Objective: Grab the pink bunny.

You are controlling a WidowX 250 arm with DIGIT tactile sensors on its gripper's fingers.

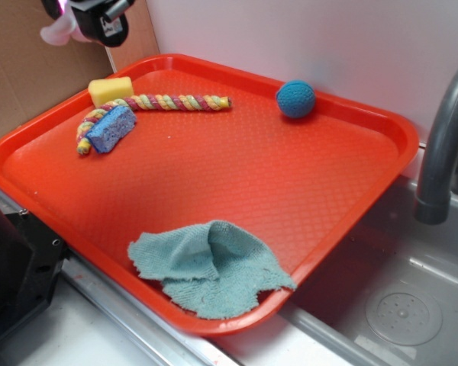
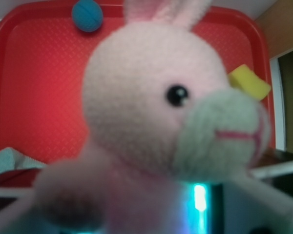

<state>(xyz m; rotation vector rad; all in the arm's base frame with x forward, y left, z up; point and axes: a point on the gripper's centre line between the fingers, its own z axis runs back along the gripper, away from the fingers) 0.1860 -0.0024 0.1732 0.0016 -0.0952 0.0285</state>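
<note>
In the exterior view the gripper point(image 1: 91, 19) sits at the top left corner, above the far left edge of the red tray point(image 1: 382, 126), and most of it is cut off by the frame. A bit of the pink bunny point(image 1: 57, 30) pokes out on its left side, lifted clear of the tray; the fingers themselves are not visible here, so how wide they stand cannot be read directly. On the tray, a yellow sponge point(image 1: 111, 90) lies near the far left corner, touching the bend of the pink-yellow braided rope point(image 1: 179, 102), which curves around a blue sponge point(image 1: 112, 128) resting against it. A blue ball point(image 1: 295, 99) sits well apart near the far rim. A teal cloth point(image 1: 210, 268) lies crumpled at the near edge, partly hanging over the rim. A grey faucet point(image 1: 443, 152) rises at the right over a sink point(image 1: 404, 313). In the wrist view the pink bunny point(image 2: 151, 107) fills the frame, very close to the camera and blurred, its black eye, pale muzzle and pink stitched mouth facing right, ears at the top. It hangs over the tray point(image 2: 39, 97) below, held up in the fingers, though the fingers are hidden behind it. The blue ball point(image 2: 87, 15), the yellow sponge point(image 2: 250, 82) and a corner of the teal cloth point(image 2: 7, 162) show around it.
</note>
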